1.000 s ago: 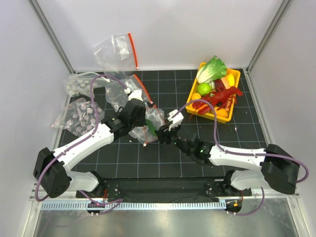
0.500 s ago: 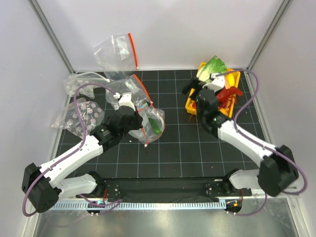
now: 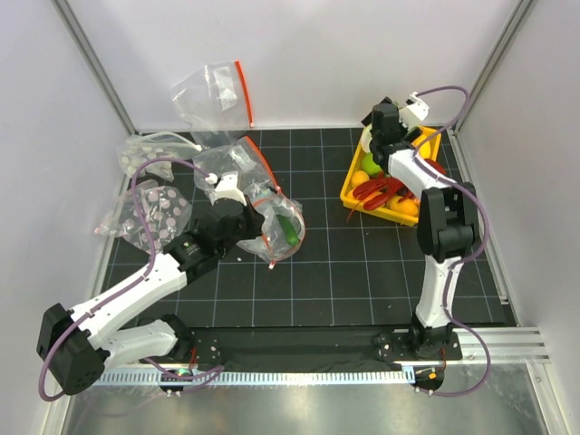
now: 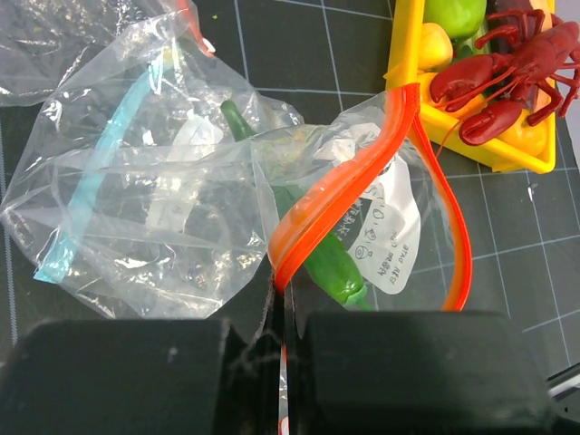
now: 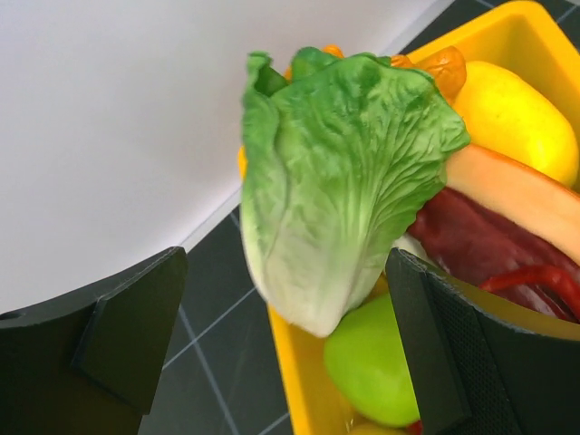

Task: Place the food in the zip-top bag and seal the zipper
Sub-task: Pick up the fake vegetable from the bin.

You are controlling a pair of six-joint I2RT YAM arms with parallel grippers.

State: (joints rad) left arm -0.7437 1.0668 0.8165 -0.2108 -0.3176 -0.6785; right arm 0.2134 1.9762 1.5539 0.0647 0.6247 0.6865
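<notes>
Two grippers: left gripper pinched tight on zipper of one zip-top bag, mid-mat, left of tray; one long green piece inside. Right gripper spread wide, one lettuce framed between fingers, no contact visible. In tray: one green fruit, one lobster, one yellow piece. Can't count other clear bags, overlapping. Tray contents partly hidden under right arm from above.
</notes>
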